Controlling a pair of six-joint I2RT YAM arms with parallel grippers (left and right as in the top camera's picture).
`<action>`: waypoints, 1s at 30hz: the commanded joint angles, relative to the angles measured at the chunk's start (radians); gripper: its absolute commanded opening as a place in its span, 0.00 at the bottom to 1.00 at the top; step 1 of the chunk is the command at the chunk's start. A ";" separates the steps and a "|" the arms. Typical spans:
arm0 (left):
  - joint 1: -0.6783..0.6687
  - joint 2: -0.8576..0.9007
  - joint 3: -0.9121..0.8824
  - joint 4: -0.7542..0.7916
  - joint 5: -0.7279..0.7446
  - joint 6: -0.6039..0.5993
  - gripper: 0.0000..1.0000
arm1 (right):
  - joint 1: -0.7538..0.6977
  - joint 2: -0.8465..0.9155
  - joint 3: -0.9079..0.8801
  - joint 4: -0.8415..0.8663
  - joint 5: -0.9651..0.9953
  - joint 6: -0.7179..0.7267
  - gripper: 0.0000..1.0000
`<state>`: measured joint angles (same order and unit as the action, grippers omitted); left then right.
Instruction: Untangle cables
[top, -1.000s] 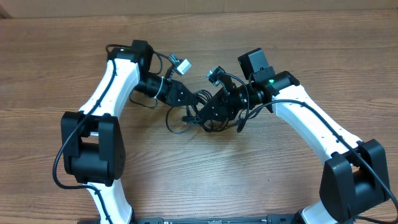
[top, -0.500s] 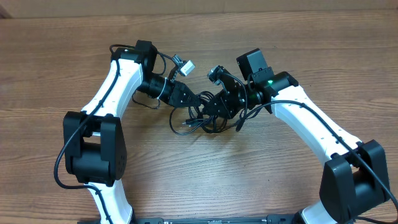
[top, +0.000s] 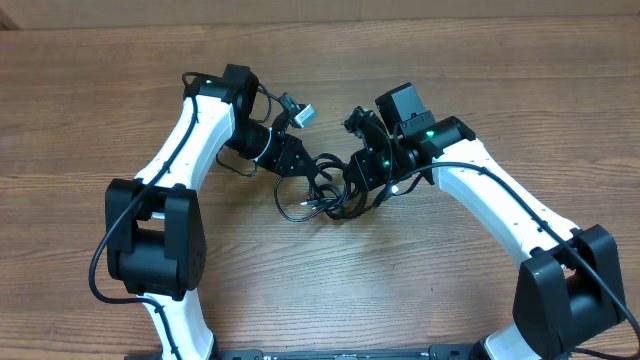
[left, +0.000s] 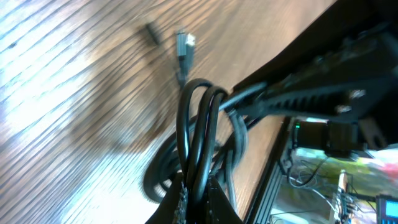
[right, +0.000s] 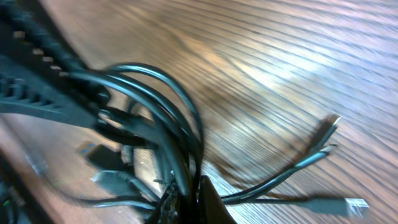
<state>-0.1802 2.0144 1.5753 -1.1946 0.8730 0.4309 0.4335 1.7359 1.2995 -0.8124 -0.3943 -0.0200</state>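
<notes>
Wood table (top: 100, 80); left gripper (top: 303, 165) clamped on cables (top: 318, 200), right gripper (top: 352, 172) newly closed on them too.

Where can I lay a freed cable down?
Bare wood lies between left arm and right arm, just in front of the cables. The far strip of table is bare too. Crowded: the centre, where left hand and right hand grip them.
</notes>
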 joint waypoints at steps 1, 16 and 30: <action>0.014 0.003 0.000 -0.009 -0.175 -0.090 0.04 | -0.038 -0.024 -0.012 -0.014 0.243 0.116 0.04; 0.011 0.003 0.000 -0.009 -0.174 -0.092 0.04 | -0.071 -0.024 -0.008 -0.016 0.594 0.261 0.04; 0.009 0.003 0.000 -0.024 -0.173 -0.092 0.04 | -0.071 -0.024 -0.008 0.059 0.685 0.335 0.04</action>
<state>-0.1741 2.0144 1.5753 -1.2148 0.7059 0.3420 0.3569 1.7359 1.2995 -0.7593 0.2535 0.2955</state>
